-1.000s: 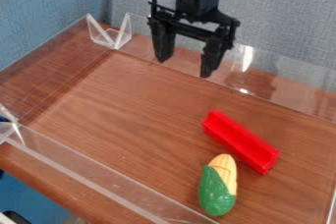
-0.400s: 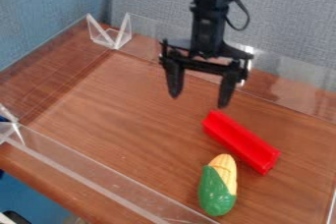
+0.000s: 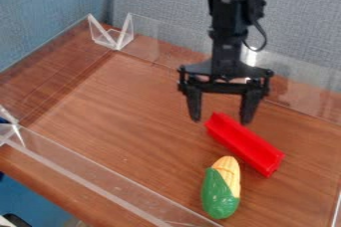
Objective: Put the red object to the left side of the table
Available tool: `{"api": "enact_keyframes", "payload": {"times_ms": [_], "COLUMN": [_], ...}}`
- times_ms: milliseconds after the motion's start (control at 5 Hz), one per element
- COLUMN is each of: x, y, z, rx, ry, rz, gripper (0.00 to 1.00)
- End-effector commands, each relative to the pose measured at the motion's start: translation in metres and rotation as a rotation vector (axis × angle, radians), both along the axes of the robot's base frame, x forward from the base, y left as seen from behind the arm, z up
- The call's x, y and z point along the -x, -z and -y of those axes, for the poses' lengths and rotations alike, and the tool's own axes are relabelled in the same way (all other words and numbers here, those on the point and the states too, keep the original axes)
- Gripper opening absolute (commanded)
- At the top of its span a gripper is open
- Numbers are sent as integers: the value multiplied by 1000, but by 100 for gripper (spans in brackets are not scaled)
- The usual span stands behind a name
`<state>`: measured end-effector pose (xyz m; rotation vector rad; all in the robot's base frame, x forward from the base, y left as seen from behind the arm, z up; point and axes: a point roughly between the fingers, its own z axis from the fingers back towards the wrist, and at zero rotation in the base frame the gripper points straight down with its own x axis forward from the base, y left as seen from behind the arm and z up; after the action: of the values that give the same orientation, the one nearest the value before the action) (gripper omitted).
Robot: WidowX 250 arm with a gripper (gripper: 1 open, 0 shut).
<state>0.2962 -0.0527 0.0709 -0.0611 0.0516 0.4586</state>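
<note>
The tabletop [image 3: 127,121] is spreading across the view, its reddish-brown wood grain showing, with low clear walls [image 3: 114,186] running along its near and far edges. A blue panel [image 3: 47,12] is standing at the upper left, and a grey backdrop [image 3: 147,2] is rising beyond the far edge.

The black arm [image 3: 234,12] is reaching down from the top of the view, over the right half of the tabletop. At its lower end the hand [image 3: 222,116] is hanging with its two fingers spread wide, pointing down and holding nothing between them. One finger is showing toward the left of the view, the other toward the right.

The red bar [image 3: 245,145] is lying flat on the right part of the tabletop, slanting from its far left end down to its near right end. In the view its far end is showing just below the hand, between the two fingertips, and most of its length is stretching away below and to the right of them. Whether the fingertips are level with the bar or above it, the view is not making clear.

The corn [image 3: 221,188], yellow on one side and green on the other, is lying near the bar, closer to the tabletop's near edge. A small clear stand [image 3: 111,34] with pointed tips is sitting by the far left corner.
</note>
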Motion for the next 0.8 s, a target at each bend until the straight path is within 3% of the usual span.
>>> {"api": "enact_keyframes", "payload": {"times_ms": [0, 600], "x": [-2, 5], "y": [-1, 6], "z": [11, 29], "rx": [4, -28], "ry": [-104, -187], "rz": [52, 94], "gripper": [100, 100]}}
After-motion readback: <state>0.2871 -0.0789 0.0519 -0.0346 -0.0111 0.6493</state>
